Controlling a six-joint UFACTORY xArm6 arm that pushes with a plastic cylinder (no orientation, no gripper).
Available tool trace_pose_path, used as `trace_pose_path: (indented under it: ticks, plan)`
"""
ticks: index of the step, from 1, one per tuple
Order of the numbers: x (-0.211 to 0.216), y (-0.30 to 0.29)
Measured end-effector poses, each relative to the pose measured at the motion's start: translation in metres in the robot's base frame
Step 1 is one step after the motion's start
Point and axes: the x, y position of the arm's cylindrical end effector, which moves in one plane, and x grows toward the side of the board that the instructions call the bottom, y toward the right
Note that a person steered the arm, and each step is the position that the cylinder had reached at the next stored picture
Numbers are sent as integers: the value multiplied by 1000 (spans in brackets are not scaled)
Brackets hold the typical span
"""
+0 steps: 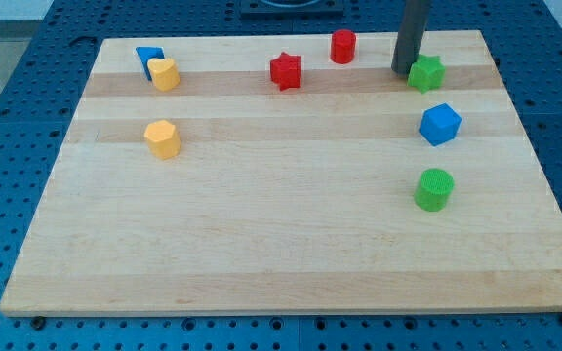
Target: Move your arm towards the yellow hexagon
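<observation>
The yellow hexagon [163, 138] sits on the wooden board at the view's left, about mid-height. My tip [403, 70] is at the view's top right, touching or just left of the green star [425, 73]. It is far to the right of the yellow hexagon. A yellow heart-like block [165, 73] lies above the hexagon, against a blue block [147, 58] whose shape is partly hidden.
A red star [286, 70] and a red cylinder [342, 46] lie at the top middle. A blue cube-like block [440, 124] and a green cylinder [434, 188] lie at the right. The board's edge [291, 310] borders a blue perforated table.
</observation>
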Motion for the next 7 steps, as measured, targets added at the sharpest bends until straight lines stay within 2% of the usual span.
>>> trace_pose_path:
  ticks: [2,5,6,7]
  plan:
    - [58,-86]
    - [140,-265]
    - [143,-271]
    - [141,-252]
